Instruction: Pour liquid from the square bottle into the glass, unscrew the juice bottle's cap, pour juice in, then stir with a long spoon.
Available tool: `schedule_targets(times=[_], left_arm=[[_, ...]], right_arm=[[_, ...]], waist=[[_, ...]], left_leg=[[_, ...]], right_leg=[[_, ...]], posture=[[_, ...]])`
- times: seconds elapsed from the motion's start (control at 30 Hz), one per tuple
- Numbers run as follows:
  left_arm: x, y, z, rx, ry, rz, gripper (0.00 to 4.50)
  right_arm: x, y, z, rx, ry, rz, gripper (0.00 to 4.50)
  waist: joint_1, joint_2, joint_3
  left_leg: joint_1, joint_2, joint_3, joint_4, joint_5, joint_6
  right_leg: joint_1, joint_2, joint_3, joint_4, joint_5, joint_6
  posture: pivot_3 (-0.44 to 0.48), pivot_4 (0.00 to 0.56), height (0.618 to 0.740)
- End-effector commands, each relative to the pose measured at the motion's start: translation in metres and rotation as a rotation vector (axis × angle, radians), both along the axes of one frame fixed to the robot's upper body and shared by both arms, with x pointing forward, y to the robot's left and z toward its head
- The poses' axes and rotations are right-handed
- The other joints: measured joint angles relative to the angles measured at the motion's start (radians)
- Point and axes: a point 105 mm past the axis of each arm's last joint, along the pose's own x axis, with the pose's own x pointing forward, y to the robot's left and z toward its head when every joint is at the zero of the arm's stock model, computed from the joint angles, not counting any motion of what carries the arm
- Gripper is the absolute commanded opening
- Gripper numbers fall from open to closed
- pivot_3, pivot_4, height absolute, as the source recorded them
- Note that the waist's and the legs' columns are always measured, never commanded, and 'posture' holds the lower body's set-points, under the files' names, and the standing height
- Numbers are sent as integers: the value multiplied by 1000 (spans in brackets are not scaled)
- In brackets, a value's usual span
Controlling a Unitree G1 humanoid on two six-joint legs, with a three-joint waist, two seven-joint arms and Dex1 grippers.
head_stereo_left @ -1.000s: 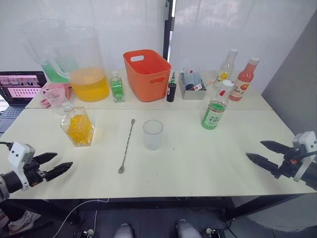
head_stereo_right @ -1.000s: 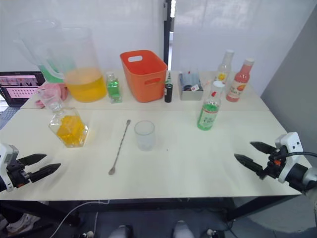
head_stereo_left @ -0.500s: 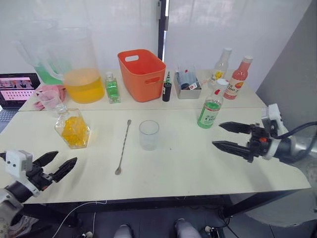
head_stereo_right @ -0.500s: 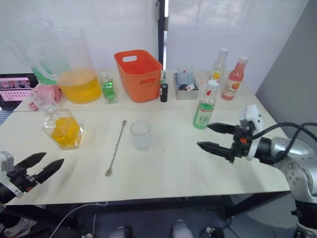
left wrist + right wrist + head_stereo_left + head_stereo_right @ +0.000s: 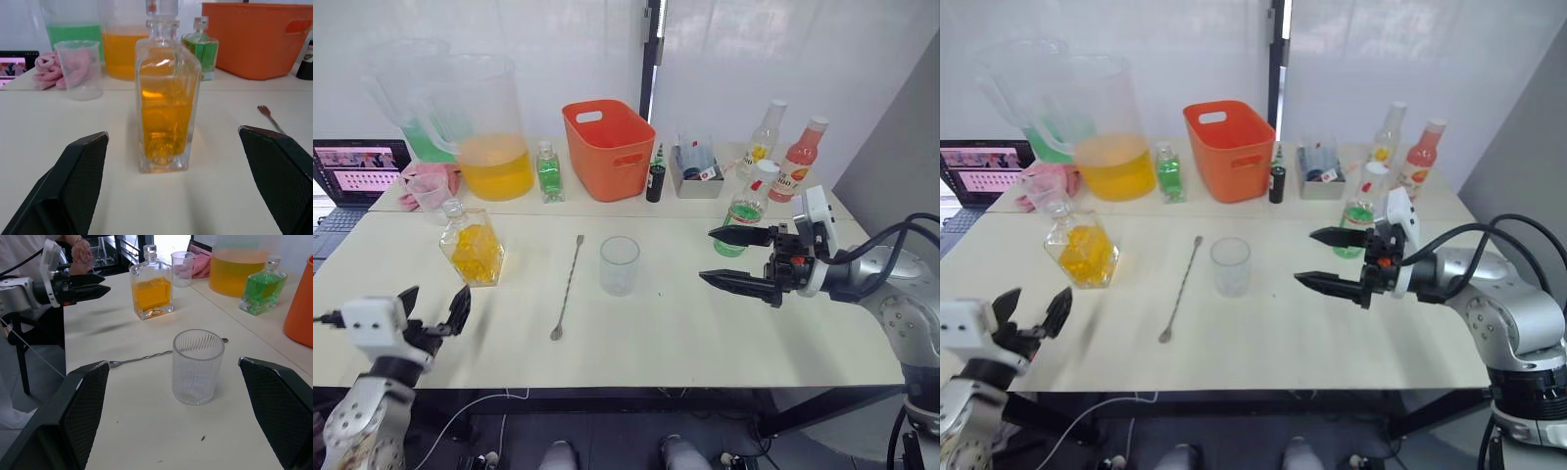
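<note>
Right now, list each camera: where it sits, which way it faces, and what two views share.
Left eye view: head camera, facing forward and down over the table; left gripper and right gripper show, both open.
Right eye view: the other eye, same scene.
Left wrist view: on the left wrist, facing the square glass bottle of amber liquid between its fingers.
Right wrist view: on the right wrist, facing the ribbed clear glass.
Shared: both wrist views show the square bottle.

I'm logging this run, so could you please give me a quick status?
Left gripper open, facing square bottle. Right gripper open, aimed at empty glass. Spoon flat on table. Nothing blocking.
</note>
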Motion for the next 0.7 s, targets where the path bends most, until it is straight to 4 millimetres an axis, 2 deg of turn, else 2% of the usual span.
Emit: schedule_targets(times=[0.03, 0.17, 0.43, 0.7], left_arm=[[16, 0, 7, 22, -19, 27, 4500], [32, 0, 7, 34, -18, 18, 4500], [45, -1, 6, 37, -19, 2, 4500], [65, -14, 7, 35, -26, -23, 4500]], right_arm=[[-5, -5, 9, 4, -55, -18, 4473], [-5, -7, 9, -2, -80, -50, 4473], [-9, -10, 11, -6, -88, -80, 4473], [-8, -7, 9, -9, -89, -89, 4473]], waist=[[0, 0, 0], [-3, 0, 0], [1, 0, 0], [4, 0, 0]], left_leg=[[0, 0, 0, 0, 0, 0], [0, 0, -1, -1, 0, 0], [0, 0, -2, -2, 0, 1], [0, 0, -2, -2, 0, 0]], right_leg=[[0, 0, 0, 0, 0, 0], [1, 1, 0, 0, 0, 0], [0, 2, 0, 0, 1, 1], [1, 2, 0, 0, 1, 1]], posture=[[0, 150, 740], [0, 150, 740], [0, 150, 740], [0, 150, 740]])
